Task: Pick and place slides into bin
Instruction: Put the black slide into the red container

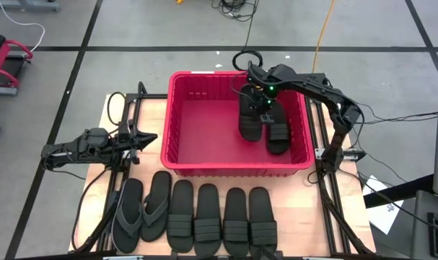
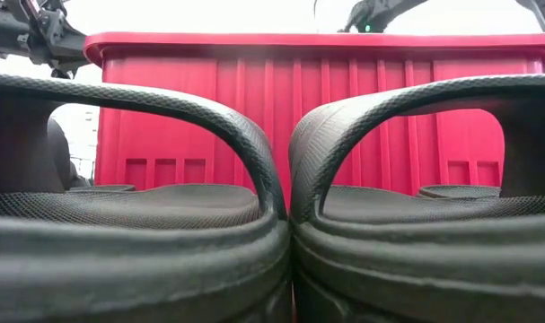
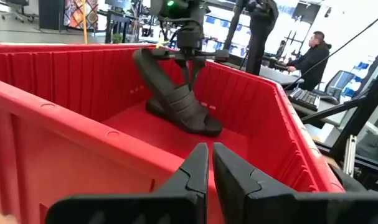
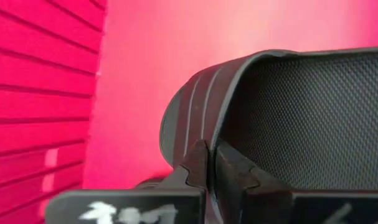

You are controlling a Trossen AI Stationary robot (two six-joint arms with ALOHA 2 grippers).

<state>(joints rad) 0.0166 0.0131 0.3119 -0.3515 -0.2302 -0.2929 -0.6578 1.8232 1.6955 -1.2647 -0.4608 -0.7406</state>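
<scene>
Slides number eight in all: the right gripper, jaws clamped on one black slide's strap, holds it tilted inside the red bin, beside a second black slide lying flat. Six more line the table's near edge, two of them thong flip-flops. The left gripper, jaws together, waits beside the bin. Only the left wrist view shows a seated person beyond.

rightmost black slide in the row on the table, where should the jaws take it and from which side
Take the rightmost black slide by its wide ribbed strap, coming straight down from above. It lies flat, sole down, and the strap arches up off the footbed, so one jaw can likely slip under it. Its right flank is free.
</scene>
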